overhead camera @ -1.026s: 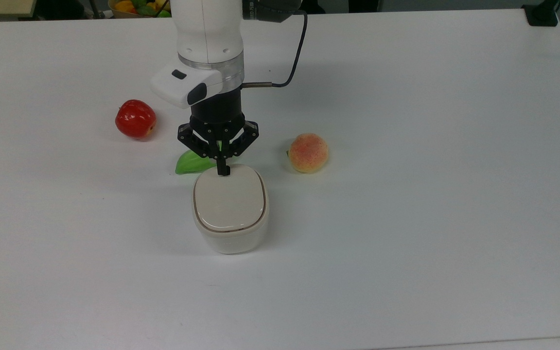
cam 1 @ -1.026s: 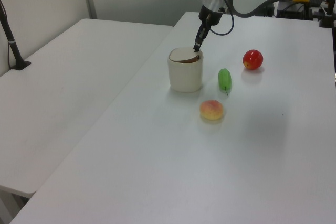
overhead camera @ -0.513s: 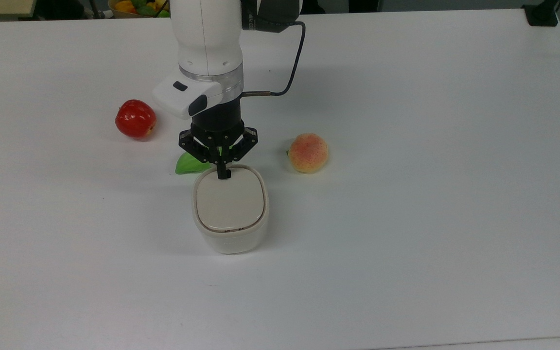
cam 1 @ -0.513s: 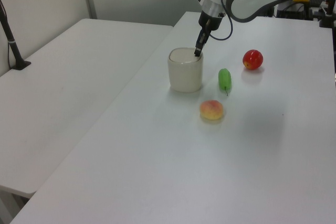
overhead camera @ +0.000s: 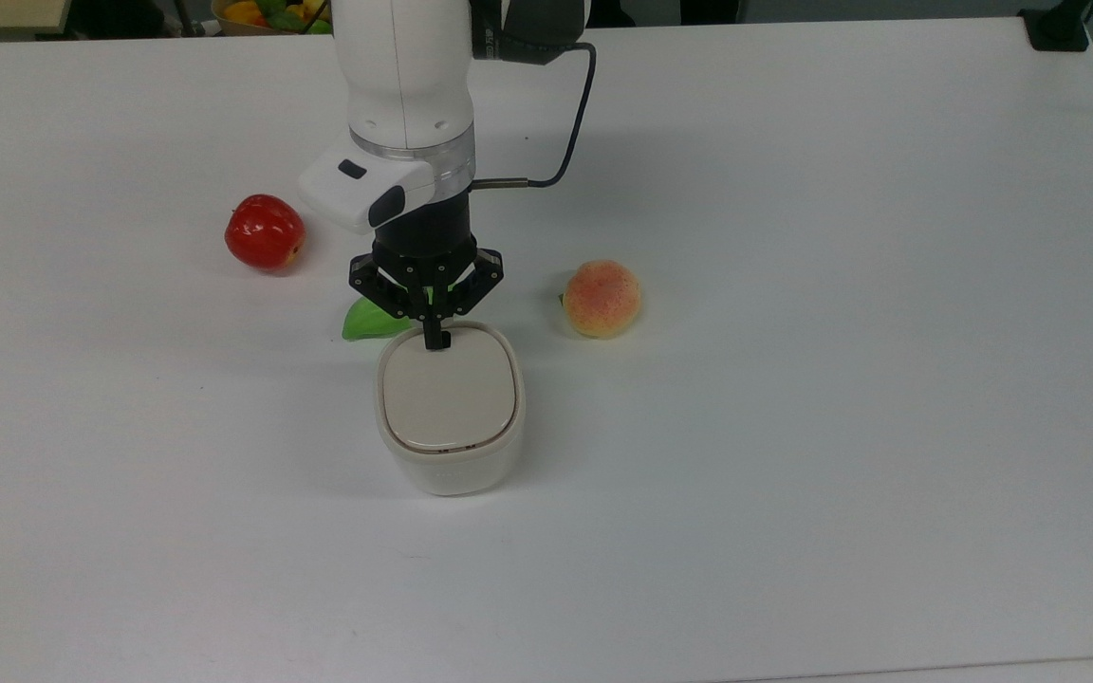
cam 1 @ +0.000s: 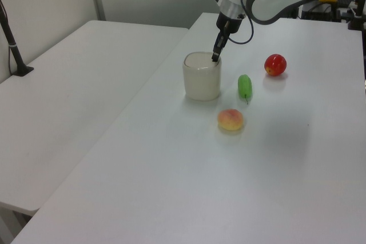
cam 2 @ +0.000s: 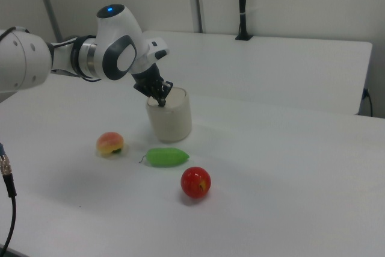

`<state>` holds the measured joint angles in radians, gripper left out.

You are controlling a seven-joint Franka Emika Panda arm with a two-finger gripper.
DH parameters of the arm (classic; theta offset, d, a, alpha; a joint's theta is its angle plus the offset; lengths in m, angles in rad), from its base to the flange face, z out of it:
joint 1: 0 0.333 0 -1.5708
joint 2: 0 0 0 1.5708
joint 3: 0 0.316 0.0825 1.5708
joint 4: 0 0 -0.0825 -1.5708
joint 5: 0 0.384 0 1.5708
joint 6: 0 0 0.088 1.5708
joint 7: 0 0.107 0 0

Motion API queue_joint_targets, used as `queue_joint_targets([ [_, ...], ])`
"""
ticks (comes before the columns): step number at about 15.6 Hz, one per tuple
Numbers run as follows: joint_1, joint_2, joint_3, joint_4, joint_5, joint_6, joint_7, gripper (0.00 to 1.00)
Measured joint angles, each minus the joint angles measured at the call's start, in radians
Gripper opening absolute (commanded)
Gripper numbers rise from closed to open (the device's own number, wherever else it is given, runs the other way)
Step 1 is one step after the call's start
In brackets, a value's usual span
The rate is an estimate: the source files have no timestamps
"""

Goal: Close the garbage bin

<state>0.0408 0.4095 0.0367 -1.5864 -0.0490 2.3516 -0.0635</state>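
The gripper [overhead camera: 434, 340] stood with its fingers pressed together, holding nothing, tips down on the far edge of the lid [overhead camera: 450, 394] of the bin [overhead camera: 452, 470]. The lid lay flat inside the rim and looked shut. The bin sat mid-table [overhead camera: 793, 427], with a green fruit [overhead camera: 366, 321] just behind it, a peach [overhead camera: 602, 298] near it on the top view's right and an apple [overhead camera: 264, 231] farther off on the top view's left. Pressing harder so close to the edge could tip or slide the light bin; lifting off at a slant could catch the lid and spring it open.
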Motion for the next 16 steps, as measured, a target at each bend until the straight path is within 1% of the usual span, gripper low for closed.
queue_joint_targets([
  [9, 0.0, -0.001, 0.0, 0.003, 0.0, 0.0, -0.001, 0.0],
  [12, 0.002, -0.016, 0.0, 0.02, 0.001, -0.005, 0.006, 0.0],
  [13, 0.003, -0.029, 0.0, 0.029, 0.001, -0.029, 0.017, 0.0],
  [16, 0.005, -0.084, 0.001, 0.05, 0.001, -0.166, 0.053, 0.0],
])
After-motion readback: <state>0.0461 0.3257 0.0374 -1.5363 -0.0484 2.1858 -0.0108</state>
